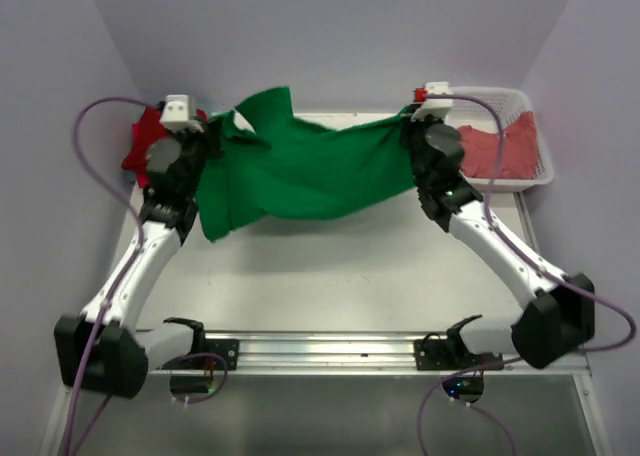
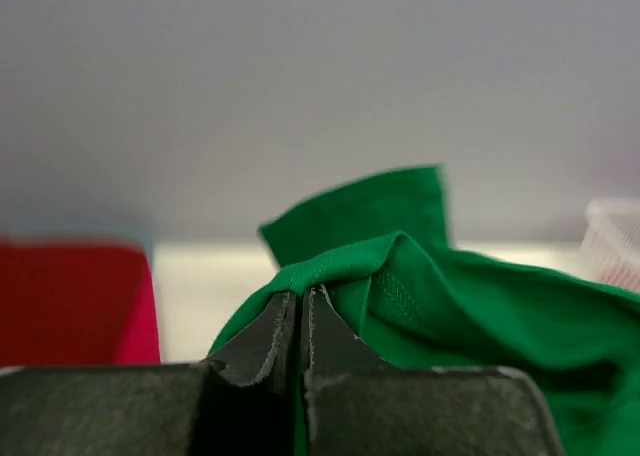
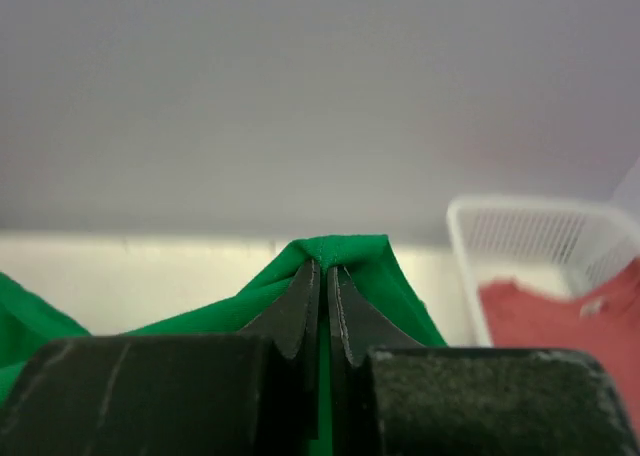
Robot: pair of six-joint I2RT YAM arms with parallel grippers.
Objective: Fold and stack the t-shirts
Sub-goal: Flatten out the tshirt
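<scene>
**Bright green cloth t-shirt (image 1: 300,171) hanging over the table (image 1: 350,276)**

The left end effector (image 2: 302,298) and right end effector (image 3: 322,271) are each pinching its edge. A red cloth t-shirt (image 1: 148,141) is lying far left; a salmon-red t-shirt (image 1: 500,151) is lying in the white plastic lattice basket (image 1: 521,104), far right.

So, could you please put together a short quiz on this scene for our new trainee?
1. True or false: the bright green cloth t-shirt is already folded.
2. The left hand and the right hand are each shut on: A) the green t-shirt's edge, B) a towel, C) nothing.
3. Where does the salmon-red cloth t-shirt lie?

Key:
1. False. It hangs unfolded, stretched between the two hands.
2. A.
3. In the white plastic lattice basket.
</scene>
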